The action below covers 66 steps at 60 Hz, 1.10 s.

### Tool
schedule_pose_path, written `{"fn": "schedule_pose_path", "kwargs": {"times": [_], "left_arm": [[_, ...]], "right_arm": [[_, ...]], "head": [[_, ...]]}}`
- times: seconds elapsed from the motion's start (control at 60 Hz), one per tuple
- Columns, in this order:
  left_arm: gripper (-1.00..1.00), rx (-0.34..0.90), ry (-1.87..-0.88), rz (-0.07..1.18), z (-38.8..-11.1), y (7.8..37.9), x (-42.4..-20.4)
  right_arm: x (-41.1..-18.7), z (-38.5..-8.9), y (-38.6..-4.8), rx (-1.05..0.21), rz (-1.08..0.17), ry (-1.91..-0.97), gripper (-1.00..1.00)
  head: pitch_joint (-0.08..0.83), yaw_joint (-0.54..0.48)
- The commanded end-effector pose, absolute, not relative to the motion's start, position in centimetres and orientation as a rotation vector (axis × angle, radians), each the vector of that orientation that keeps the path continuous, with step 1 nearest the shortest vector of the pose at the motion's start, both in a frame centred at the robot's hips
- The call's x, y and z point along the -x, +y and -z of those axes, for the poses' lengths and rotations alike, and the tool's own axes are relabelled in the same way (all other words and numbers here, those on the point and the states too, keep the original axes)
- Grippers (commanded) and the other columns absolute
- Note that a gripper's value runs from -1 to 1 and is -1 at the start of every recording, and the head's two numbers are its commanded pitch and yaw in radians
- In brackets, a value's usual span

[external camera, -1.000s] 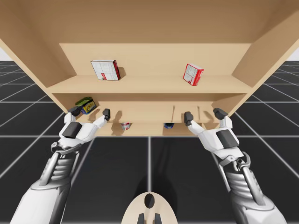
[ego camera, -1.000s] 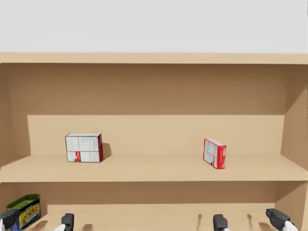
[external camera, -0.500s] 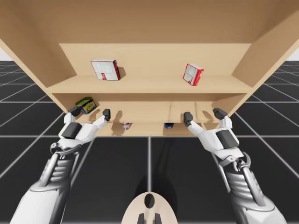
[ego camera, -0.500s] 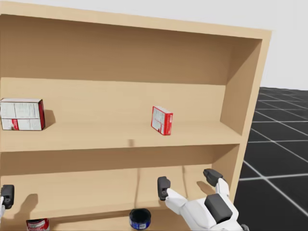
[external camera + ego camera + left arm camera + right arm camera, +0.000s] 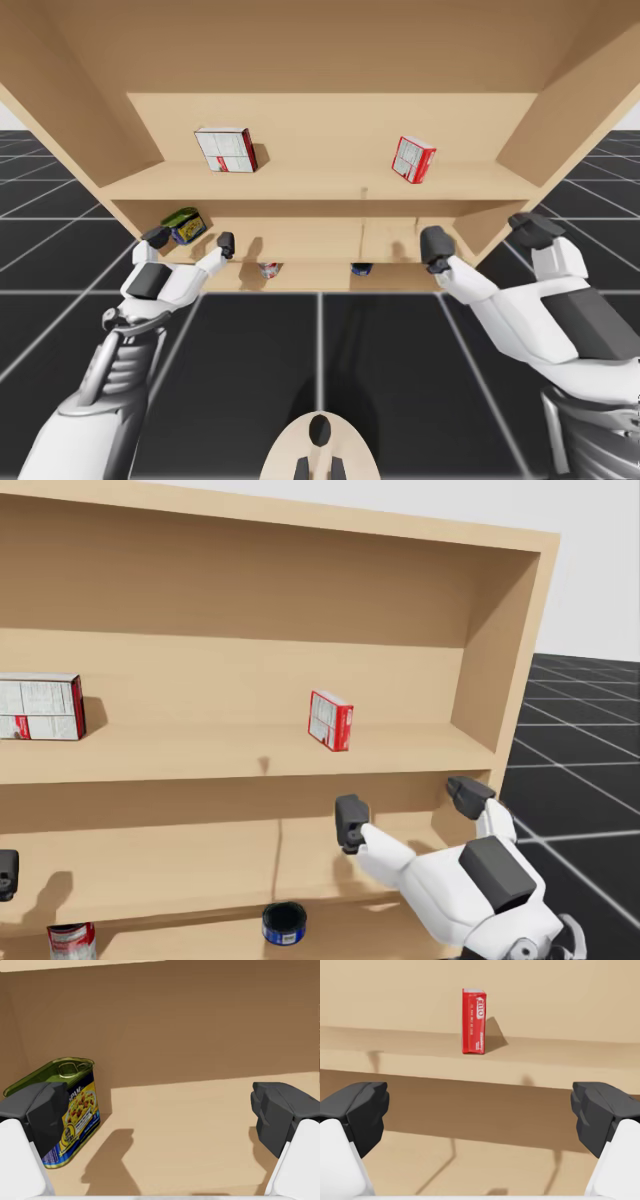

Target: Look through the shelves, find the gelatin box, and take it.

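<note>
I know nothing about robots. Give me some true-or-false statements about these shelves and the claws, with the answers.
1. The small red box stands upright on the upper shelf. True.
2. My right claw is shut on that box. False: it is open and empty, and the box stands untouched ahead of it.
3. The white-and-red box shares that upper shelf. True.
4. My left claw grips the green-topped tin. False: that claw is open, and the tin stands beside one finger.
</note>
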<state>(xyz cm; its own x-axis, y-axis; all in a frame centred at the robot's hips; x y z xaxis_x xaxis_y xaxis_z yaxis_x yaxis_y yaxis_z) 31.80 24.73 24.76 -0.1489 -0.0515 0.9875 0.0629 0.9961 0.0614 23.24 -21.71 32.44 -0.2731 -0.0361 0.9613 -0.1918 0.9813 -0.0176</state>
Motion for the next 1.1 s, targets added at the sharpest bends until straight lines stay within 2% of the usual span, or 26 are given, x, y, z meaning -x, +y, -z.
{"fn": "schedule_pose_path", "kwargs": {"times": [0.017,0.133,0.233,0.317,0.583,0.75,0.917,1.1], "left_arm": [[-1.0,0.008,-1.721,0.105,-24.8,24.7,-31.7],[-1.0,0.007,-1.719,0.109,-24.7,24.6,-31.7],[-1.0,0.007,-1.719,0.109,-24.7,24.6,-31.7],[-1.0,0.007,-1.719,0.109,-24.7,24.6,-31.7],[-1.0,0.007,-1.719,0.109,-24.7,24.6,-31.7],[-1.0,0.009,-1.711,0.11,-24.6,24.5,-31.7],[-1.0,0.013,-1.714,0.104,-24.7,24.5,-31.6],[-1.0,0.021,-1.718,0.097,-24.8,24.6,-31.5]], "right_arm": [[-21.7,-36.4,-21.4,-0.147,-0.181,-1.891,-1.0],[-23.1,-37.8,-20.4,-0.16,-0.216,-1.882,-1.0],[-24.6,-38.0,-19.8,-0.167,-0.228,-1.86,-1.0],[-26.8,-38.1,-19.2,-0.195,-0.23,-1.828,-1.0],[-30.9,-38.1,-18.3,-0.197,-0.212,-1.765,-1.0],[-33.0,-38.5,-17.8,-0.208,-0.194,-1.734,-1.0],[-35.3,-37.8,-17.8,-0.204,-0.165,-1.651,-1.0],[-36.5,-37.6,-18.0,-0.189,-0.157,-1.628,-1.0]], "head": [[0.168,-0.26],[0.168,-0.26],[0.169,-0.26],[0.171,-0.26],[0.176,-0.25],[0.18,-0.26],[0.186,-0.26],[0.19,-0.25]]}}
